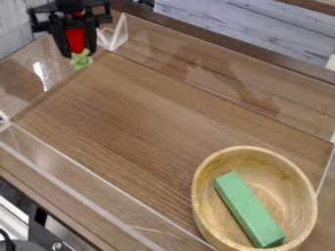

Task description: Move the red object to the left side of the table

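Note:
My gripper (76, 43) hangs over the far left corner of the table (157, 127), pointing straight down. It is shut on the red object (76, 39), a small glossy red toy fruit held between the black fingers. The fruit's green stem end (82, 60) pokes out below the fingers, just above the wood surface. Whether it touches the tabletop I cannot tell.
A round light wooden bowl (210, 201) sits at the near right with a green rectangular block (248, 208) inside. Low clear acrylic walls (53, 157) border the tabletop. A clear bracket (116, 35) stands at the far left wall, right beside the gripper.

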`<state>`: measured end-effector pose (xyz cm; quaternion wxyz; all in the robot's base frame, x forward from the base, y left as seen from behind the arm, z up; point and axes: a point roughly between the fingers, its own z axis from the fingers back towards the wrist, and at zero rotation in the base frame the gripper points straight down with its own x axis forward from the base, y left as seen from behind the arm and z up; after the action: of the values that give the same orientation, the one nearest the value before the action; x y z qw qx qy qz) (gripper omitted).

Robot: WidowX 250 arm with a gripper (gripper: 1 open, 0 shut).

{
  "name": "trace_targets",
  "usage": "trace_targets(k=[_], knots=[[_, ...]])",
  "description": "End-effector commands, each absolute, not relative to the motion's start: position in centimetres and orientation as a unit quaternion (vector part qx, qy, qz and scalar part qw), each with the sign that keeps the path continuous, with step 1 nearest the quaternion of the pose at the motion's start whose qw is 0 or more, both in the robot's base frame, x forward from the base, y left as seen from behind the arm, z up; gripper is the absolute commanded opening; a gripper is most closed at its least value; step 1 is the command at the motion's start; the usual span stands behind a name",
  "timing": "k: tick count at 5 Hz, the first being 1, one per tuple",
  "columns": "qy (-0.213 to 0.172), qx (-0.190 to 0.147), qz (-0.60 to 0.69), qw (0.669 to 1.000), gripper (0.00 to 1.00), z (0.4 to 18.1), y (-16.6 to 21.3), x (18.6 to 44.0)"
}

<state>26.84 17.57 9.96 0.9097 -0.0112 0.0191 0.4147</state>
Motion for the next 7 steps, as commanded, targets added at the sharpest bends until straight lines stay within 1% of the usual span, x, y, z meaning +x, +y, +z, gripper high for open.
trace_targets(k=[1, 3, 5, 6, 7], knots=[[-0.003, -0.001, 0.428, 0.904, 0.00, 10.4, 18.8, 27.1], [0.007, -0.002, 0.470, 0.883, 0.00, 8.5, 20.4, 29.7], [0.021, 0.001, 0.519, 0.855, 0.00, 6.3, 21.6, 29.4], [0.030, -0.001, 0.530, 0.847, 0.00, 6.7, 21.7, 30.4], [0.042, -0.004, 0.541, 0.840, 1.00, 7.1, 21.3, 31.2]])
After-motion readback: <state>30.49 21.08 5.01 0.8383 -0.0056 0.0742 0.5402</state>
